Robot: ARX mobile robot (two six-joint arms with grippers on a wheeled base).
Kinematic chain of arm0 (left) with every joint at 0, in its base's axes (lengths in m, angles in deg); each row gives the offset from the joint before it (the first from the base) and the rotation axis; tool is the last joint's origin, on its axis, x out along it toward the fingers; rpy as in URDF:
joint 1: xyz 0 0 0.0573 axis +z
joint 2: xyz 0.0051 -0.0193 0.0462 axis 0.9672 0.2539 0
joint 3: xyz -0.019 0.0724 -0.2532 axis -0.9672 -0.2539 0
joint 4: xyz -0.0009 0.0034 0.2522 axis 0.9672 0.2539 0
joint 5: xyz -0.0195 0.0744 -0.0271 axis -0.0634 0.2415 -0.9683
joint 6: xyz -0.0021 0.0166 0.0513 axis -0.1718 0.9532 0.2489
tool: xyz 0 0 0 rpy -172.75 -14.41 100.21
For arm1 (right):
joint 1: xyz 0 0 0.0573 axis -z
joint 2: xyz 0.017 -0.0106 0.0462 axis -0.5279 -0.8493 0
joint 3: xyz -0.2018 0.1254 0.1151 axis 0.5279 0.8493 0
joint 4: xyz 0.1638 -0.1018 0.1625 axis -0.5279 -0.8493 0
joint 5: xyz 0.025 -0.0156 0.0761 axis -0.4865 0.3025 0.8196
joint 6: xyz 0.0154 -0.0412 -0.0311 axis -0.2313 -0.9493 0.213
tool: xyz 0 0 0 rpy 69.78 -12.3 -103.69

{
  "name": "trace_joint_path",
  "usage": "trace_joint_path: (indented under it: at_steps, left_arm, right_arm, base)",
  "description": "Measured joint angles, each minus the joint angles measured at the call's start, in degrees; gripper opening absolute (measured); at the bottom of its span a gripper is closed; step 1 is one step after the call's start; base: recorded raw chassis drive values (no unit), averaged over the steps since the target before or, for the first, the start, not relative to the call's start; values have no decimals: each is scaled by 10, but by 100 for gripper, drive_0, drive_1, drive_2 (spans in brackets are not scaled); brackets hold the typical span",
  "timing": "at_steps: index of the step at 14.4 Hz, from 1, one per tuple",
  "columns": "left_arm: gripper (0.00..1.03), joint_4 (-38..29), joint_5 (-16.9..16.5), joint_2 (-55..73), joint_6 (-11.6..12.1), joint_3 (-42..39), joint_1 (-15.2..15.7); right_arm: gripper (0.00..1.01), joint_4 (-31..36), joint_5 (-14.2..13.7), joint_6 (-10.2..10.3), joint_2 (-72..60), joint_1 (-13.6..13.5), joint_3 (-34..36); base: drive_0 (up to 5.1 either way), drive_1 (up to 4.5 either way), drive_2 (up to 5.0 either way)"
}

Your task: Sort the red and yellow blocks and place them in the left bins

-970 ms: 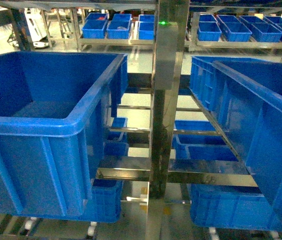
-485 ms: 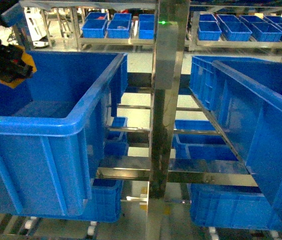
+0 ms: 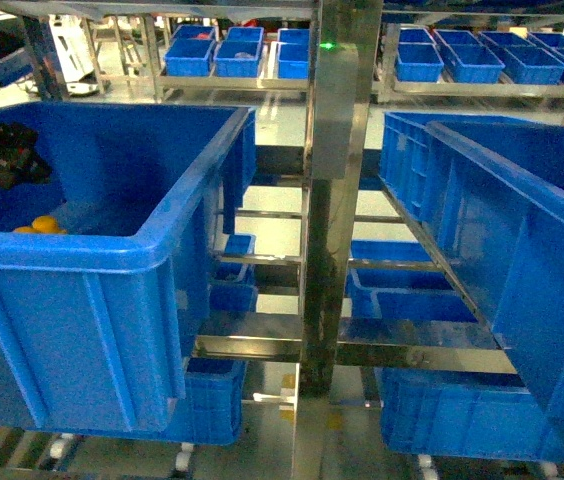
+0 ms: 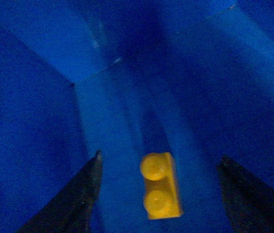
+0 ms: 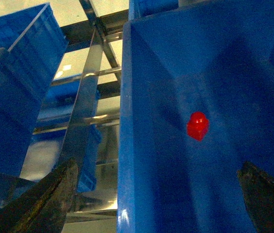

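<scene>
The orange-yellow two-stud block point(image 4: 160, 185) lies on the floor of the big blue left bin point(image 3: 142, 245), and shows as an orange spot point(image 3: 38, 224) in the head view. My left gripper point(image 4: 161, 159) hangs open above it inside the bin, dark at the bin's far left point(image 3: 7, 160). Neither finger touches the block. The small red block point(image 5: 197, 125) rests inside a blue bin point(image 5: 127, 145) right of the steel post in the right wrist view. My right gripper point(image 5: 159, 204) is open over that bin's rim, empty. It is out of the head view.
A steel rack post point(image 3: 334, 200) stands between the left bin and a second large blue bin point(image 3: 522, 260) on the right. Smaller blue crates point(image 3: 402, 290) sit on lower rails, and more point(image 3: 227, 55) line the far shelves.
The left arm came in from the left carrying the yellow block half a second ago. Now the block lies on the left bin's floor and the gripper is open above it.
</scene>
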Motion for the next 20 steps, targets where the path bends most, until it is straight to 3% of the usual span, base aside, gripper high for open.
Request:
trace_joint_path:
  at_steps: [3, 7, 9, 10, 11, 12, 15, 16, 17, 18, 20]
  left_arm:
    - [100, -16, -40, -94, 0, -72, -8]
    - [98, 50, -83, -292, -25, -210, -11]
    - [98, 71, -97, -381, -47, -246, 3]
    - [98, 73, -101, -433, -71, -252, 14]
    - [98, -6, -82, -493, -137, -262, 31]
    - [98, -56, -10, -507, -240, -264, 0]
    - [98, -65, 5, -500, -242, -264, -12]
    - [98, -65, 7, -500, -242, -264, -11]
    - [98, -73, 8, -500, -245, -265, -11]
    - [81, -209, 45, -534, -282, -348, -21]
    - [54, -300, 57, -601, -302, -480, -36]
  right_arm:
    - [98, -4, 25, 2, 17, 21, 15]
    - [98, -25, 96, -3, 62, 88, 55]
    - [98, -36, 127, -11, 84, 110, 64]
    - [98, -42, 140, -16, 97, 119, 69]
    - [98, -45, 151, -20, 111, 127, 76]
    - [98, -47, 158, -20, 117, 127, 78]
    - [98, -44, 159, -17, 118, 120, 78]
    - [97, -9, 153, -21, 119, 119, 87]
    - [79, 235, 92, -88, 159, 101, 202]
    - [61, 367, 80, -134, 200, 90, 302]
    - [33, 432, 63, -154, 242, 78, 376]
  base:
    - [0, 0, 0]
    - [0, 0, 0]
    - [0, 0, 0]
    - [0, 0, 0]
    - [0, 0, 0]
    - [0, 0, 0]
    - [0, 0, 0]
    - [0, 0, 0]
    - [0, 0, 0]
    - [0, 0, 0]
    - [0, 0, 0]
